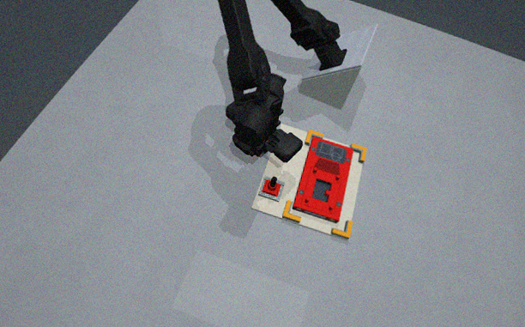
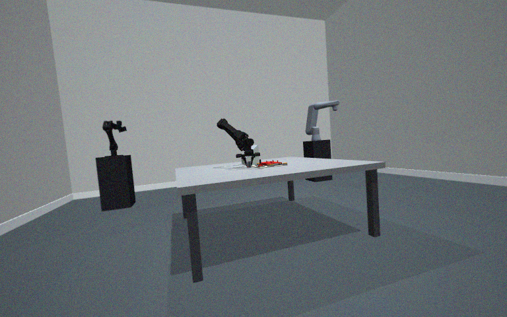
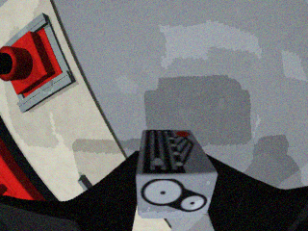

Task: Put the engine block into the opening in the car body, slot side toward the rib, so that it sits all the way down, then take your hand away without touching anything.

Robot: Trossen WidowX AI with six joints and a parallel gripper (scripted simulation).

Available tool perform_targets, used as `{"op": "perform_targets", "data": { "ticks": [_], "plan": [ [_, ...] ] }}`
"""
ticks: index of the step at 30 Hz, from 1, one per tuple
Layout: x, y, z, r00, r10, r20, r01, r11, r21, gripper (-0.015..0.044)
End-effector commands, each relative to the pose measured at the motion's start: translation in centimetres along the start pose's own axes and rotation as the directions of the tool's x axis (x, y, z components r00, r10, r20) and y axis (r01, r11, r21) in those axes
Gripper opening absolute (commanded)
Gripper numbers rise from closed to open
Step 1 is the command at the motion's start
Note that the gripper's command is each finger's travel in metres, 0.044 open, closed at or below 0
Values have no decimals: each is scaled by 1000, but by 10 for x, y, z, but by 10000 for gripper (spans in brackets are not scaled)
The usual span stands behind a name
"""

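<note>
The grey engine block (image 3: 175, 180), with two round pulleys on its facing end, sits between my dark fingers in the wrist view. My gripper (image 3: 167, 157) (image 1: 270, 148) (image 2: 249, 161) is shut on it, low over the table at the left edge of the cream board (image 1: 272, 208) (image 3: 71, 129). In the top view the block is hidden under the gripper. The red car body (image 1: 309, 179) (image 2: 270, 162) (image 3: 8, 180) lies on the board inside orange corner brackets (image 1: 357, 152). Its grey opening (image 1: 321, 190) is to the right of my gripper.
A small red base with a black knob (image 1: 272, 186) (image 3: 26, 64) stands on the board just in front of my gripper. A see-through triangular panel (image 1: 330, 86) stands behind the board. Two other arms on black stands are off the table.
</note>
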State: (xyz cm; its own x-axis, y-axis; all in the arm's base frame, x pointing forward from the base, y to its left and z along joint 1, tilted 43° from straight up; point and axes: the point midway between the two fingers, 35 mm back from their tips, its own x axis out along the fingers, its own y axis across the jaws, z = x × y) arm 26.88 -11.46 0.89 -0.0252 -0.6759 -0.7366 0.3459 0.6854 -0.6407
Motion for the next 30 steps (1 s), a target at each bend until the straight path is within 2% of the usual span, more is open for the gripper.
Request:
{"op": "perform_targets", "data": {
  "ticks": [1, 3, 7, 30],
  "plan": [
    [0, 0, 0, 1000, -4, 2, 4, 1000, -2, 118],
    [0, 0, 0, 1000, -4, 2, 4, 1000, -2, 105],
    [-4, 0, 1, 1000, -2, 2, 2, 1000, -2, 0],
    [-73, 7, 7, 1000, 11, -1, -11, 1000, -3, 0]
  ]
}}
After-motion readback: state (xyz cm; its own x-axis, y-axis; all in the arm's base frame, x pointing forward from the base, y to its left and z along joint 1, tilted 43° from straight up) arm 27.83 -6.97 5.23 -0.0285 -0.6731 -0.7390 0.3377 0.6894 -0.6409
